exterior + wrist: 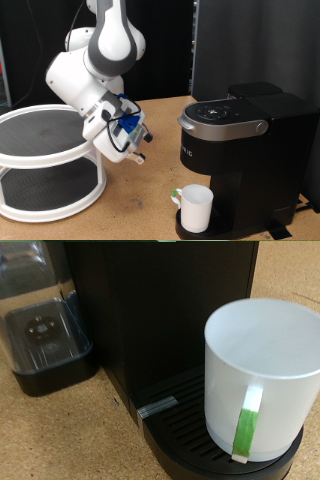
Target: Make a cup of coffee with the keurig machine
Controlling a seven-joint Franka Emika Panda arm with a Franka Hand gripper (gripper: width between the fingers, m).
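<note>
The keurig machine (245, 140) stands at the exterior view's right, black and boxy, with its silver-rimmed lid down. The white cup (196, 207) stands upright on the round drip tray under the spout, with a green strip on its handle. In the wrist view the cup (262, 370) sits on the ribbed drip tray (185, 435) in front of the black machine body (150, 310). My gripper (138, 152) hangs in the air to the left of the machine, apart from it and above the table. Nothing shows between its fingers. The fingers do not show in the wrist view.
A white two-tier round shelf (40, 160) with dark mesh stands at the exterior view's left, close under my arm. The table (140, 215) is wooden board. The machine's clear water reservoir (40, 320) shows beside its body in the wrist view.
</note>
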